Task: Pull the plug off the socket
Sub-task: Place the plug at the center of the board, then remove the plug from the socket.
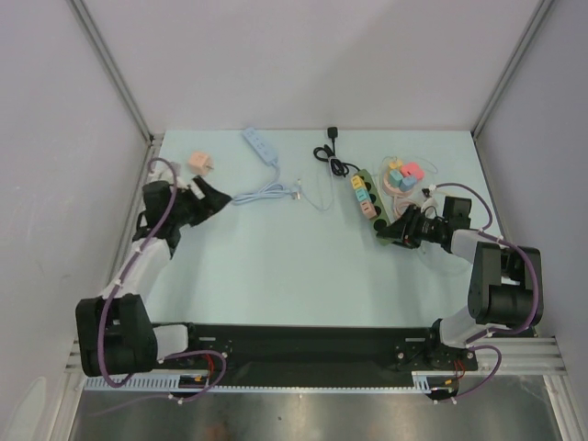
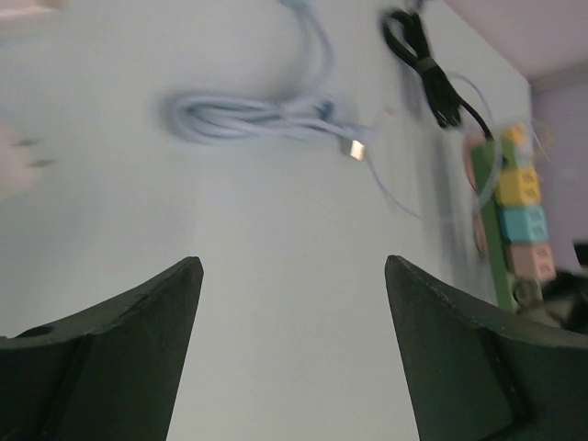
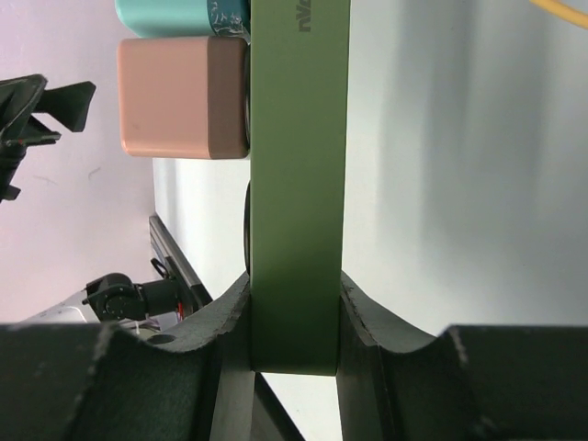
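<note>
The green socket strip lies at the right, with yellow, teal and pink plugs still seated in it. My right gripper is shut on the strip's near end, seen close up as a green bar clamped between the fingers. A pink plug and a teal one stick out of its side. A loose peach plug lies on the table at the left, prongs showing, apart from any socket. My left gripper stands open just near of it, with nothing between its fingers.
A pale blue power strip with its coiled white cable lies at the back middle. A black adapter and cord sit behind the green strip. Several loose coloured plugs are piled at the back right. Grey walls enclose the table.
</note>
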`<state>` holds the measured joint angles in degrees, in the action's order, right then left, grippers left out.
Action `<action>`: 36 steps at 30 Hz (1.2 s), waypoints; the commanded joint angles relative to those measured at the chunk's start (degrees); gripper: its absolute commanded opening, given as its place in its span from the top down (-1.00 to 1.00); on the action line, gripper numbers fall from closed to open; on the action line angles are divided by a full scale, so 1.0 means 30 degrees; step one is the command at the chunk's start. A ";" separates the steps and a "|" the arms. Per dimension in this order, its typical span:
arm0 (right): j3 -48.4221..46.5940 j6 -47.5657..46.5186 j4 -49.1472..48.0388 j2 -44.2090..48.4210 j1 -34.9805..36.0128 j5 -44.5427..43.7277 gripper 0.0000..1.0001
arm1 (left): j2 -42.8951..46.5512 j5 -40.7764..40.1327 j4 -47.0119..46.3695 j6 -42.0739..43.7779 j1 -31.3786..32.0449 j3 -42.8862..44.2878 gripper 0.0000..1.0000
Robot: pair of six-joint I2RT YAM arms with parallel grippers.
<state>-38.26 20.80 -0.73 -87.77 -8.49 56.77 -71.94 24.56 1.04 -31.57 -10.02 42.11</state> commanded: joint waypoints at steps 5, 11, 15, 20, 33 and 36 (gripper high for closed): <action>-0.0313 -0.1306 -0.2041 0.0925 -0.0099 0.1935 1.00 | 0.0810 -0.0213 -0.4795 -0.3588 0.8810 -0.0326 -0.72; -0.0284 -0.1366 -0.1924 0.0955 -0.0099 0.1613 1.00 | -0.3515 -0.2763 -0.6849 -0.5937 1.4877 0.2512 -0.72; -0.0342 -0.1453 -0.1633 0.1188 -0.0041 0.0999 1.00 | -0.7177 -0.3497 -0.6617 -0.7402 1.6959 0.5469 -0.72; -0.0284 -0.1600 -0.1368 0.2037 0.0193 -0.0144 1.00 | -1.0644 -0.4258 -0.5036 -0.8636 1.8105 0.9864 -0.66; 0.0009 -0.1864 -0.1221 0.4674 0.1394 -0.3101 1.00 | -1.4836 -0.5021 -0.1900 -0.8988 1.8750 1.5286 -0.30; 0.0039 -0.1952 -0.1191 0.5143 0.1716 -0.3774 1.00 | -1.5306 -0.5080 -0.1518 -0.8900 1.8868 1.5933 -0.21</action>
<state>-37.21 17.32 2.00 -76.27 -4.08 45.89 -117.01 10.20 -4.58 -57.63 45.84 86.17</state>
